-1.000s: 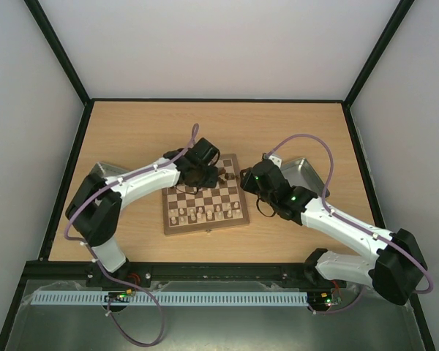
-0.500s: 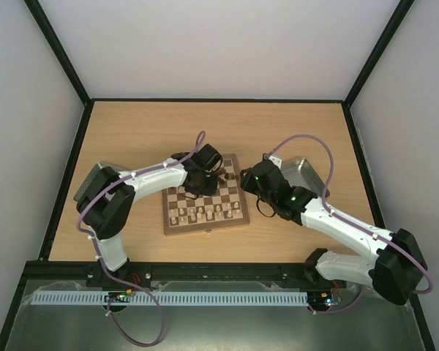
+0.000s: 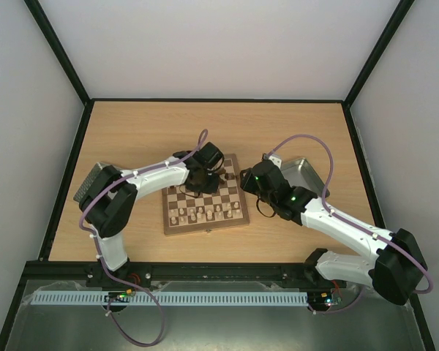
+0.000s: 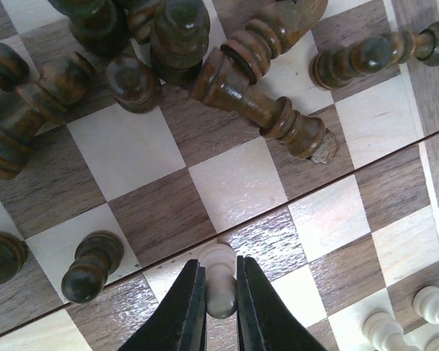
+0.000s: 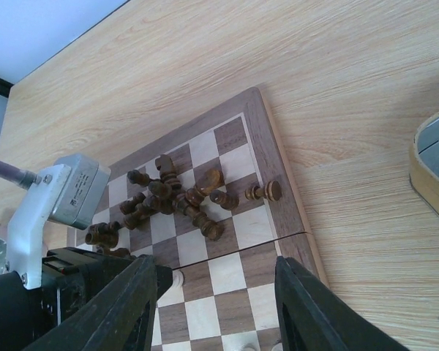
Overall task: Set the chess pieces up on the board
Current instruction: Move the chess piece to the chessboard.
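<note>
Obstacles we count: toppled dark pieces heaped along the board's far edge; a cream row along its near edge; the left gripper clamped on a cream pawn mid-board. Free room we find: bare squares between heap and row; open tabletop toward its far edge.

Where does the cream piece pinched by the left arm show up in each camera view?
Top external: not discernible, hidden under the left gripper.
Left wrist: cream piece at bottom centre, between the fingers.
Right wrist: small pale piece at lower left, beside the left gripper.
Shared landmark: heap of fallen dark pieces.
</note>
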`<state>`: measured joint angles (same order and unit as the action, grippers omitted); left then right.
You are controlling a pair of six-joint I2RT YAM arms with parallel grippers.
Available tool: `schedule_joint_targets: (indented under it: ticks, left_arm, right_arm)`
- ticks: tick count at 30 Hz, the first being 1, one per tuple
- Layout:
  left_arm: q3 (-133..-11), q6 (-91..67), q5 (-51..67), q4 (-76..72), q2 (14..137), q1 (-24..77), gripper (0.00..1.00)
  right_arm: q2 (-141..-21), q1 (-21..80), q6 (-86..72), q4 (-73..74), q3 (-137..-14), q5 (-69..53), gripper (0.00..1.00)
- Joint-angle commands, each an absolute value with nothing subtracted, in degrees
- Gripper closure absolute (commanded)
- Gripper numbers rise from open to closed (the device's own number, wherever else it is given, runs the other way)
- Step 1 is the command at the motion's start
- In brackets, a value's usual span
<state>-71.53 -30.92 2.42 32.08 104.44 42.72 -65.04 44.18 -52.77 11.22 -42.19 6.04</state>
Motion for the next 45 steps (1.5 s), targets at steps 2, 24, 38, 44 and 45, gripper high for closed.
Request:
schedule_joint_targets:
  ticks: [2,24,38,44,45]
  left_arm:
    - [-71.59,-29.5,1.73,35.13,103.1,43.4,0.95]
    - [-69.56,-25.75,3.2,43.58,101.69,49.13,0.94]
    - [-69.78,-25.14,4.75,43.42,102.88,49.26,0.84]
    - [-70.99,-25.31,3.55,43.07,103.21,49.24,0.73]
    - [-71.4,-25.31,3.44,43.07,103.16,49.16,0.71]
  right_arm:
    - [-65.21,43.78,-53.0,10.11,-41.53,6.69,0.57]
    - [-66.35,43.83,-53.13,9.27,-41.6,5.1,0.57]
    - [-65.99,43.85,-53.49,9.4,-41.09,4.85,0.57]
    - [-65.75,43.85,-53.64,9.54,-41.22,4.83,0.57]
    - [-65.67,43.79,-53.62,9.64,-41.22,4.88,0.57]
